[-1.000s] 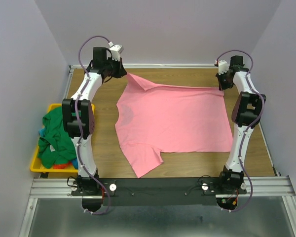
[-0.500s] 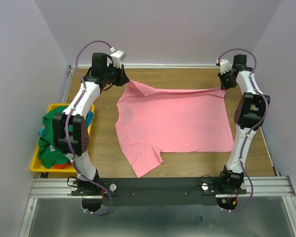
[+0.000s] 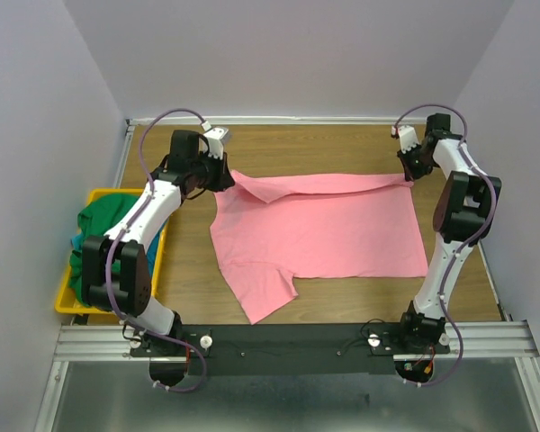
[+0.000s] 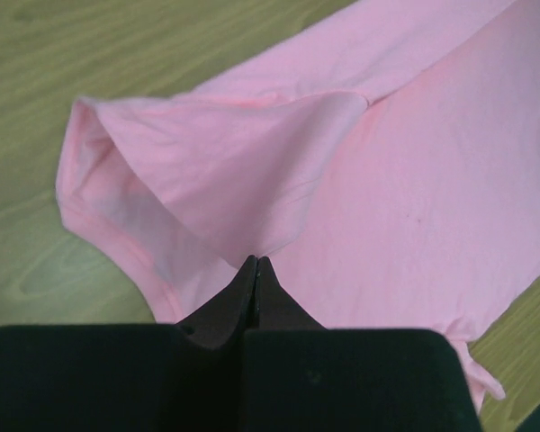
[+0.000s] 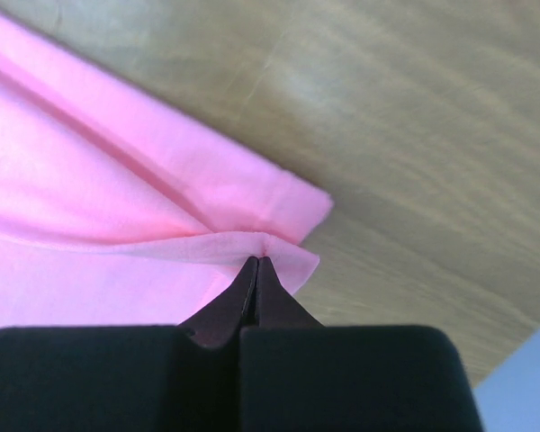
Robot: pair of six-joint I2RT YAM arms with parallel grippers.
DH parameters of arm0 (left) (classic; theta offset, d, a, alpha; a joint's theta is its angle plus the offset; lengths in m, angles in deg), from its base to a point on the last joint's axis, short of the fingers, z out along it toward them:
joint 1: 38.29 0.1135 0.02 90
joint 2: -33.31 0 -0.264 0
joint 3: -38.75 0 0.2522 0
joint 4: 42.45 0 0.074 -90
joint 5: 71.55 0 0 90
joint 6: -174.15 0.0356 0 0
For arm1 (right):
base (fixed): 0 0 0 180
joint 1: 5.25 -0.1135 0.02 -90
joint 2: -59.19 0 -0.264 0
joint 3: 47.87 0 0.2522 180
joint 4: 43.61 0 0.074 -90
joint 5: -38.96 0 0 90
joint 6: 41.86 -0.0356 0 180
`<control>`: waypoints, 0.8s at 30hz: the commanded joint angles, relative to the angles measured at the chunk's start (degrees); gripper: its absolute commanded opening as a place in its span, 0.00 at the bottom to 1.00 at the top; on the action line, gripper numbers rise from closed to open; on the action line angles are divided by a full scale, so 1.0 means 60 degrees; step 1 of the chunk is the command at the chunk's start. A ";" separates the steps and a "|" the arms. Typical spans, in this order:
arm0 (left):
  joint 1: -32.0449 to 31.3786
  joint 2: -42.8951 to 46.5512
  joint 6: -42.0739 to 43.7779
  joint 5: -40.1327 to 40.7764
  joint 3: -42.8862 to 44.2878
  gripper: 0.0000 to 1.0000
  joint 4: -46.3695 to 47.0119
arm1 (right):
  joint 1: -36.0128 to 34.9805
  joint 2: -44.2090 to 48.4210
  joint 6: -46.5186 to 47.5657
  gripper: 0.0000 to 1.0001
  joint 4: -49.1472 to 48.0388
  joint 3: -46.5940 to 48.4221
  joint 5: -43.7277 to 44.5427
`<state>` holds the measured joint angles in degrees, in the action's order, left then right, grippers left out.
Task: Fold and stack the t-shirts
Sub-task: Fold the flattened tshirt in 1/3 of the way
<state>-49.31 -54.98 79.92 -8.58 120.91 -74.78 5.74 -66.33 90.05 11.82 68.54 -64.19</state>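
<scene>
Pulled nearer than before, the pink shirt (image 3: 324, 225) folds along its far edge, pinched by my left gripper (image 4: 255, 261) and right gripper (image 5: 256, 261); green shirt (image 3: 103, 225) seemingly fills bin (image 3: 65, 306).

You had the spread t-shirt (image 3: 319, 225) lying on the bench (image 3: 189, 270); left of it sat the bin (image 3: 67, 308), heaped t-shirts (image 3: 94, 225) in it.

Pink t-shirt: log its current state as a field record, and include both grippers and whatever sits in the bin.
item: pink t-shirt
position: spread on the table, between the arms
far edge: lifted at both corners, doubled over the body
near part: flat on the wood
left gripper: shut, pinching the far-left corner
right gripper: shut, pinching the far-right corner
yellow bin: at the table's left edge, holds a bunched green t-shirt
fold: begun, not finished
</scene>
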 commanded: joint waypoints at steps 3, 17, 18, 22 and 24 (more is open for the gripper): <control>-0.0198 0.0550 -0.0291 0.0564 -0.0867 0.00 -0.0216 | 0.0074 0.0279 0.0470 0.01 0.0101 -0.0818 0.0140; -0.0272 0.0052 -0.0116 0.0784 -0.1426 0.00 -0.0347 | 0.0074 0.0265 0.0603 0.01 0.0116 -0.1113 0.0492; -0.0272 0.0023 -0.0057 0.0697 -0.1294 0.00 -0.0420 | 0.0074 0.0279 0.0588 0.01 0.0116 -0.1083 0.0521; -0.0272 0.0022 -0.0027 -0.0123 -0.0562 0.00 -0.0758 | 0.0074 0.0382 0.0442 0.01 0.0130 -0.0878 0.0507; -0.0272 0.0008 -0.0100 -0.0519 -0.0429 0.00 -0.0903 | 0.0074 0.0411 0.0412 0.00 0.0130 -0.0834 0.0463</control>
<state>-50.84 -55.06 79.01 -6.81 115.20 -78.28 5.74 -65.48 93.07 11.38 63.14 -63.12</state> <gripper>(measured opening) 0.005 0.006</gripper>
